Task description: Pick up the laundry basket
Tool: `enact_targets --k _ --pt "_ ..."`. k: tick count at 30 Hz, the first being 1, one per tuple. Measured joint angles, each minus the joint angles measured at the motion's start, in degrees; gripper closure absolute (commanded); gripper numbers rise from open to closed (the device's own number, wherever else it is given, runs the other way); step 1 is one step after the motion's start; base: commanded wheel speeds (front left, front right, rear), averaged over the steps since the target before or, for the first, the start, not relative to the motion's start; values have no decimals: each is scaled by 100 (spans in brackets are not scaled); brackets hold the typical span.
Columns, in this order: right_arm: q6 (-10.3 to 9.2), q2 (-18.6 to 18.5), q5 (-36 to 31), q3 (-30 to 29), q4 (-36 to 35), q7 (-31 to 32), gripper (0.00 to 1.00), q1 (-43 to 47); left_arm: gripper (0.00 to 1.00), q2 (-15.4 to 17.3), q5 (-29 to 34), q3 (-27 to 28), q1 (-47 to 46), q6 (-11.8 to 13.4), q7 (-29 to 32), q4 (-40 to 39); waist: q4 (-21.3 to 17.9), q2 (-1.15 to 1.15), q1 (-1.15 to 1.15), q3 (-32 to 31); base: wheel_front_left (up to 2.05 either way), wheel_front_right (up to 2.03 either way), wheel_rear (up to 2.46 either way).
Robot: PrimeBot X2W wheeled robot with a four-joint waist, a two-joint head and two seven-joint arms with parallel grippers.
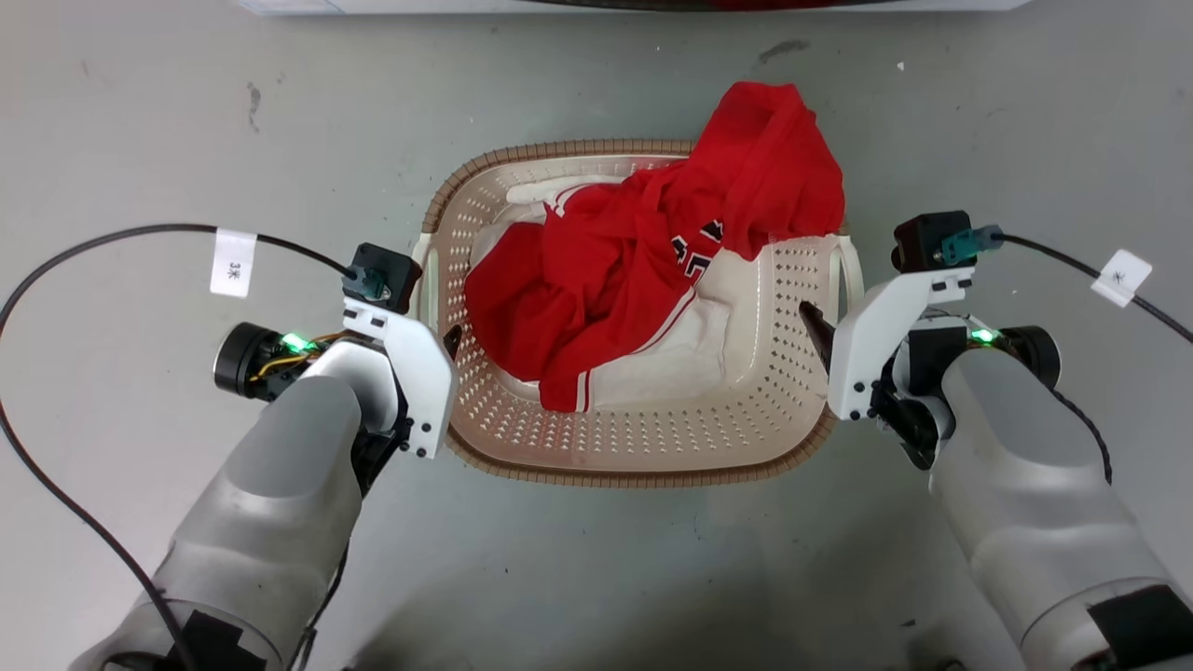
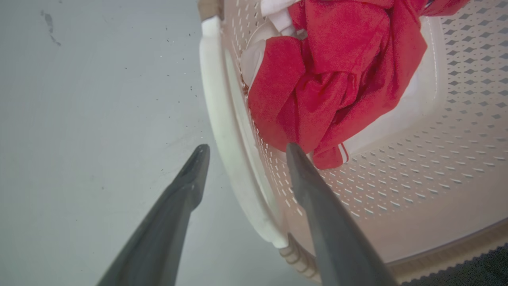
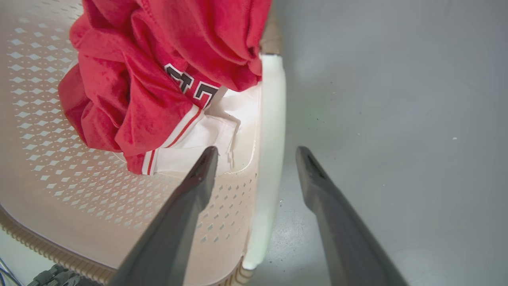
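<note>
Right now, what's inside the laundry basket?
A crumpled red jersey with black numbers lies on white cloth inside the laundry basket. Anything beneath them is covered.

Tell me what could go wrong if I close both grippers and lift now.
The red jersey hangs over the far right rim of the laundry basket and might slip out on the lift. The left gripper and right gripper, both open, straddle thin loop handles; uneven closing could tilt the load.

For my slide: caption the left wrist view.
Open left claw straddles the white handle of the laundry basket, red jersey inside.
</note>
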Motion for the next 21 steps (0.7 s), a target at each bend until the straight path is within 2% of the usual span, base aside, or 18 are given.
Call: enact_targets --k 9,19,20,21 --pt "1 0 156 233 602 -54 0 -508 0 156 -579 -661 -398 0 77 27 42 0 0 358 0 0 0" --pt "0 0 265 370 848 -166 0 -724 0 183 -1006 -1205 -650 0 21 120 78 0 0 571 0 0 0" --pt "1 0 265 379 865 -169 0 -725 49 179 -1081 -1257 -651 0 26 116 82 0 0 580 0 0 0" --pt "0 0 266 388 881 -169 24 -725 89 171 -1171 -1301 -650 0 37 104 89 0 0 584 0 0 0"
